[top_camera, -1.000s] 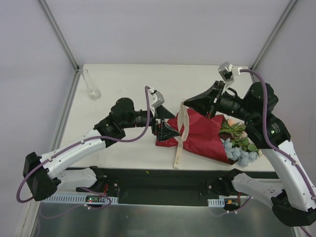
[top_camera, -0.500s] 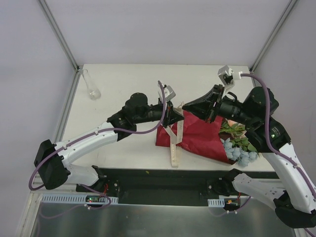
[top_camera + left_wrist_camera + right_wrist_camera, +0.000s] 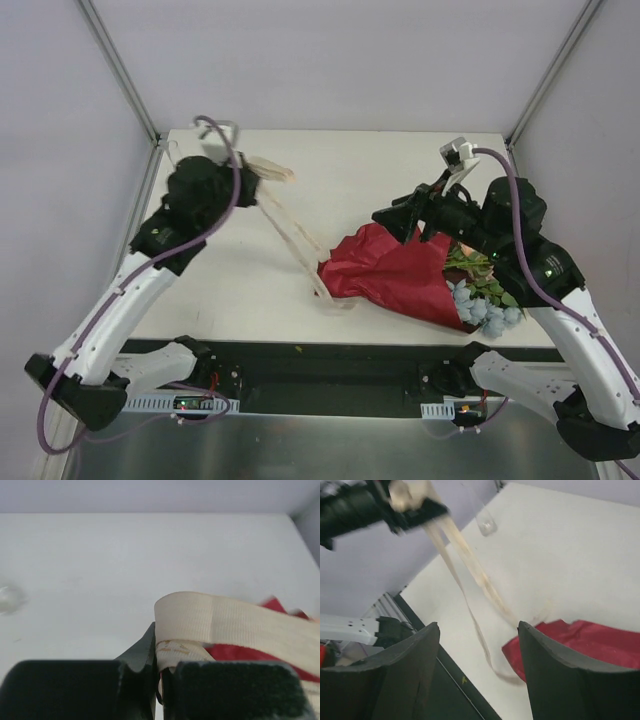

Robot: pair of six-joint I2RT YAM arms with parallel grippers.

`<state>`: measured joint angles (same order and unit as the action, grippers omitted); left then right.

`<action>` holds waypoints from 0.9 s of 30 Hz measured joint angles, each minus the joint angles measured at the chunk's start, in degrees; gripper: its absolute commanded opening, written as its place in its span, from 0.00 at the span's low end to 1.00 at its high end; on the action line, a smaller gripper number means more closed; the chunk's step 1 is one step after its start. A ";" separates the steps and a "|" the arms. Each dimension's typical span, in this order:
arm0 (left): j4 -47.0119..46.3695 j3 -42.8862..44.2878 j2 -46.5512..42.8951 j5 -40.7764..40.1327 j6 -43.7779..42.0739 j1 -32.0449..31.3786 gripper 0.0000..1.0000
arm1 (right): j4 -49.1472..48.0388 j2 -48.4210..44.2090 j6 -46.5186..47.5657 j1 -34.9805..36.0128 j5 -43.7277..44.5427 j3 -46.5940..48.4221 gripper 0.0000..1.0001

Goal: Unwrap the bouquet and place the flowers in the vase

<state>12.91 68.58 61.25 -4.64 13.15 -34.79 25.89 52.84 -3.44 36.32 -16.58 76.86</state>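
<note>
Clear glass vase (image 3: 486, 525), small with a slim neck, stands upright near the far left corner of the white worktop (image 3: 350, 165). The raised left arm mostly hides it from the overhead camera, so it shows best from the right wrist.

Just right of it, the left tool (image 3: 245, 166) hangs above the worktop, its jaws closed on one end of a flat cream ribbon (image 3: 290, 228). The left wrist camera shows the woven band pinched between the two dark fingers (image 3: 125, 690). From there the ribbon runs down and to the right in two loose strands, ending in a loop on the worktop just beside the narrow end of the bouquet (image 3: 400, 275).

That bouquet, a cone of dark red wrapping paper, lies on its side right of centre, well apart from the vase. Its pale blue, pink and cream flowers (image 3: 485, 305) with green leaves spill from the wide end at the right.

Above the red paper hovers the right tool (image 3: 395, 215), jaws spread apart and holding nothing.
</note>
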 measured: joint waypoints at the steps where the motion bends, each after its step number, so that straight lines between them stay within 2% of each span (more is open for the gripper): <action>1: 3.04 1.42 -1.25 -2.23 0.24 4.20 0.00 | 0.94 -0.02 0.26 0.00 1.62 -0.57 0.67; 3: 9.31 4.20 -4.07 -8.20 0.31 11.43 0.00 | 2.45 -0.07 0.52 0.00 3.76 -2.75 0.67; 5: 14.14 7.08 -6.84 -13.22 -0.76 14.62 0.00 | 3.13 -0.07 0.44 0.04 4.44 -5.90 0.67; 10: 21.88 16.33 -10.45 -25.57 -6.25 16.15 0.00 | 5.68 1.44 -1.64 1.66 4.66 -16.92 0.66; 13: 23.91 17.29 -10.64 -29.29 -7.80 16.52 0.00 | 6.56 2.19 -3.30 4.44 5.01 -21.88 0.66; 16: 26.05 14.62 -9.27 -32.15 -8.31 17.40 0.00 | 5.92 2.08 -6.10 7.58 5.70 -26.97 0.66; 20: 28.11 8.28 -5.77 -34.14 -7.56 19.67 0.00 | 5.27 1.97 -10.40 8.20 7.41 -33.27 0.66; 27: 29.44 -4.66 1.95 -27.82 2.25 24.46 0.00 | 4.35 0.11 -17.11 8.20 12.85 -39.69 0.67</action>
<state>42.35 63.92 63.20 -32.47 15.40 -10.33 30.24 52.95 -20.56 44.51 -3.73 37.17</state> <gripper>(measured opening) 0.002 0.664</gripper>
